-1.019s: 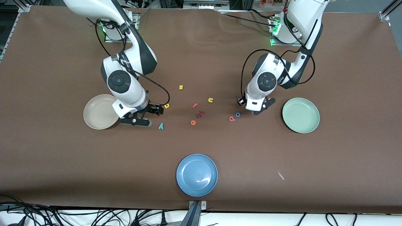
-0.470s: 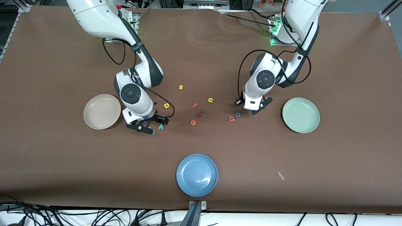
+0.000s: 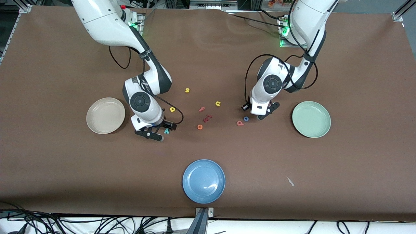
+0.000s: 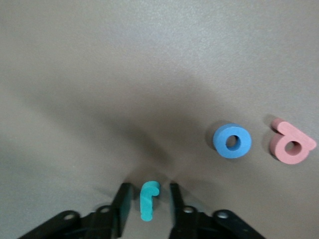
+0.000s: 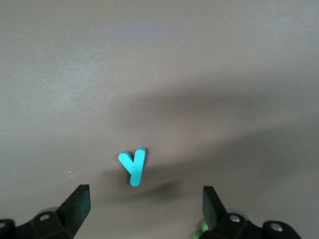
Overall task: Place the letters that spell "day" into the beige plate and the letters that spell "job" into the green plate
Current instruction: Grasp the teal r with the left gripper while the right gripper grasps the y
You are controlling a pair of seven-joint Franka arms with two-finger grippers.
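**A:** Left end effector point(image 4: 149, 189)?

**B:** Down low at the surface point(image 3: 292, 48), just farther from the front camera than the blue o point(image 3: 246, 119). Narrow. Close on both sides of the teal j point(image 4: 148, 200), with a thin gap showing on each side. Not squeezing it yet.

**A:** And the rest of "job"?

**B:** Flat on the surface. Blue o just beside the j. Pink round letter point(image 3: 240, 123) just beside the o, a bit nearer the front camera. Green plate well apart from all three, toward the left arm's end.

**A:** Right end effector point(image 5: 144, 199)?

**B:** Low over the teal y point(image 5: 133, 166). Wide open, one finger far out on each side. Not touching the y.

**A:** Where on the surface?

**B:** Near the beige plate point(image 3: 105, 115), toward the middle from it. Yellow round letter point(image 3: 172, 109) close by, farther from the front camera than the y. Olive-green letter: cannot tell where.

**A:** Anything else lying around?

**B:** A little bunch of letters in the middle, between the two arms. Yellow s point(image 3: 187, 90) farthest from the camera, then yellow u point(image 3: 218, 103) and pink f point(image 3: 202, 109), then orange e point(image 3: 200, 127). Also a blue plate point(image 3: 203, 181), nearest the front camera, well apart from the letters.
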